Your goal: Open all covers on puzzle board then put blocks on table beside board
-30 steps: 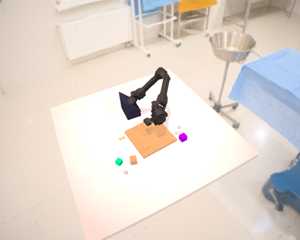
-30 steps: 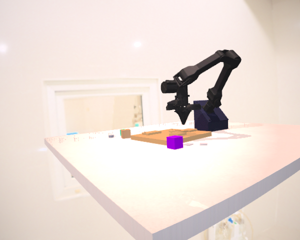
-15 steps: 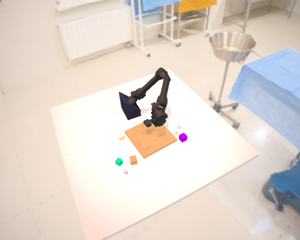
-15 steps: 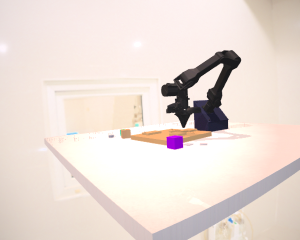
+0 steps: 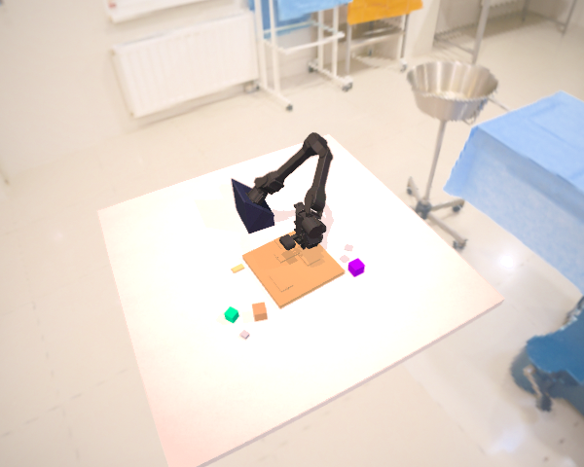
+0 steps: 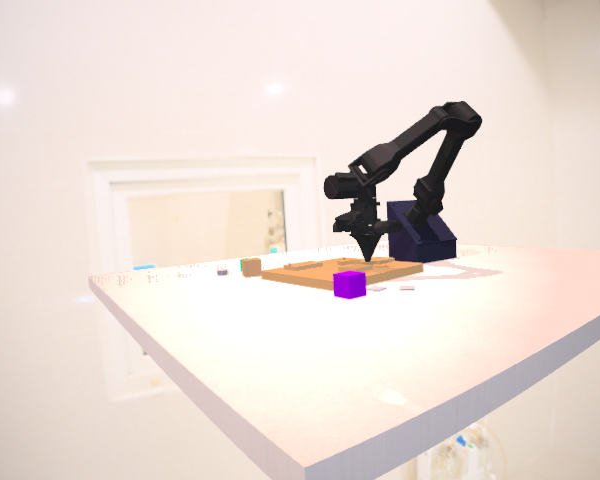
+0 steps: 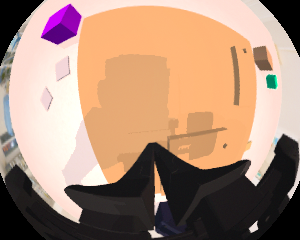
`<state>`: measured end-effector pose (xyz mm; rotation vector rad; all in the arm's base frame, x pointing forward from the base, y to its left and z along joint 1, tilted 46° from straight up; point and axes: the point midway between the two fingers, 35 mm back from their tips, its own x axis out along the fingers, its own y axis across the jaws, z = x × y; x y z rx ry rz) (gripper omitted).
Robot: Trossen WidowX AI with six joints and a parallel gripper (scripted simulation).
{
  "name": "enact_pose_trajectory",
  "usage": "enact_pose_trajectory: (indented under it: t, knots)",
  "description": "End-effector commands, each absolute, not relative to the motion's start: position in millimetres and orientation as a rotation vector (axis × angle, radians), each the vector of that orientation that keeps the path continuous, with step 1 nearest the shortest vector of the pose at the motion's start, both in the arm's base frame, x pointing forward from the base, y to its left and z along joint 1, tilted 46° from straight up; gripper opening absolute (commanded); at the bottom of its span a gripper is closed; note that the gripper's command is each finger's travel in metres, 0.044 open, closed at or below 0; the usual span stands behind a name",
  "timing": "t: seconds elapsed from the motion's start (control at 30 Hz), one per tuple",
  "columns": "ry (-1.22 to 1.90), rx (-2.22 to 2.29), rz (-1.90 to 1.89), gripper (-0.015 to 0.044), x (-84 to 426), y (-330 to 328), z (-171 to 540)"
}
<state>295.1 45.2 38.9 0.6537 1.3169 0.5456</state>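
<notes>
My gripper (image 6: 367, 259) (image 7: 153, 145) is shut and empty, its tips low over the robot-side part of the orange puzzle board (image 5: 265, 266) (image 6: 300, 277) (image 7: 205, 60); contact is unclear. Raised same-coloured covers show faintly, one at the far end (image 6: 304, 265); how far they stand open is hard to tell, and no block is visible in a well. A purple block (image 5: 356, 267) (image 6: 349, 284) (image 7: 62, 24) rests on the table beside the board. A brown-orange block (image 5: 259, 311) (image 6: 251, 267) (image 7: 263, 58) and a green block (image 5: 231, 314) (image 7: 272, 81) rest off another side.
Two flat pale pieces (image 5: 348, 247) (image 5: 344, 259) lie near the purple block. A flat yellow piece (image 5: 237, 268) lies off the opposite side of the board. A small greyish piece (image 5: 244, 334) lies near the green block. The dark arm base (image 5: 252, 213) (image 6: 419, 240) stands behind the board.
</notes>
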Motion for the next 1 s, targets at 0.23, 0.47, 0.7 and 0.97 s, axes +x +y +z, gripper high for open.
enact_pose_trajectory:
  t: [0.23,0.47,0.7,0.97]
  knots:
    - [1.319,0.662,0.546,0.0,295.5,53.8,31.7]
    - [1.319,0.662,0.546,0.0,298.9,54.1,31.7]
    - [1.318,0.662,0.546,0.0,305.8,53.2,32.9]
    - [1.318,0.662,0.546,0.0,313.7,52.2,34.2]
